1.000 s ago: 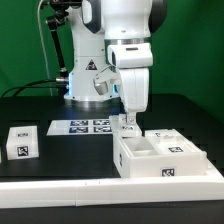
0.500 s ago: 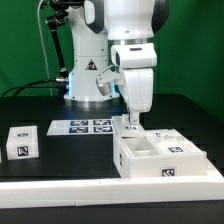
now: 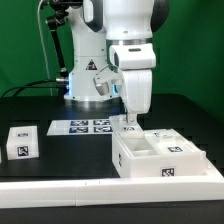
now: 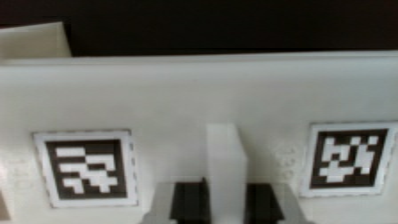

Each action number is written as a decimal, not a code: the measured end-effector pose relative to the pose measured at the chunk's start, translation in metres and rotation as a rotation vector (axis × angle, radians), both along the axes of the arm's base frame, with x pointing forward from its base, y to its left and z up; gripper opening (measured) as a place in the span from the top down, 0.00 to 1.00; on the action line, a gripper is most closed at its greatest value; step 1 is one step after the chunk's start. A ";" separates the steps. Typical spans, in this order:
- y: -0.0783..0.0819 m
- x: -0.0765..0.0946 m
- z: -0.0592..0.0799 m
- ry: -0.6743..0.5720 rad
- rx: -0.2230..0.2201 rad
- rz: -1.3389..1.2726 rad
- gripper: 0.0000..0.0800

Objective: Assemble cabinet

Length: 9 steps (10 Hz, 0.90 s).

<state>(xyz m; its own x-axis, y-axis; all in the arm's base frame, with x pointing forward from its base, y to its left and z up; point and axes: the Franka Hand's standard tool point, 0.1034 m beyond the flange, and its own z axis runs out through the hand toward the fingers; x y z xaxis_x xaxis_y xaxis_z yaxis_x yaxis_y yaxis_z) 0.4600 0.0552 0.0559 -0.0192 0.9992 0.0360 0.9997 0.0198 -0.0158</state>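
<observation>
The cabinet is a white open box with tags, lying on the black table at the exterior view's right. My gripper reaches down at its far left corner. In the wrist view a separate white cabinet piece that I hold fills most of the picture, with a tag on each side of a thin upright rib. My gripper has its dark fingers pressed against both sides of that rib, so it is shut on it. A loose white tagged cabinet piece lies at the exterior view's left.
The marker board lies flat on the table in front of the white robot base. A white ledge runs along the table's near edge. Cables hang behind the base at the exterior view's left.
My arm has hardly moved, still at the cabinet's far left corner. The cabinet and the loose piece have not visibly moved.
</observation>
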 end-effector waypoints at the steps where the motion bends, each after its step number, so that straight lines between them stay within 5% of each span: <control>1: 0.000 0.000 0.000 0.000 0.000 0.000 0.91; 5: -0.001 0.003 0.000 -0.003 0.002 0.019 0.91; 9: -0.002 0.033 0.000 -0.024 0.016 0.044 0.91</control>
<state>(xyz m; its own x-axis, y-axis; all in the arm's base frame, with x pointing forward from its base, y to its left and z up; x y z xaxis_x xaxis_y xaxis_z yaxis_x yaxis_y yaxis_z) 0.4926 0.0532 0.0554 -0.0640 0.9966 0.0514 0.9979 0.0636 0.0091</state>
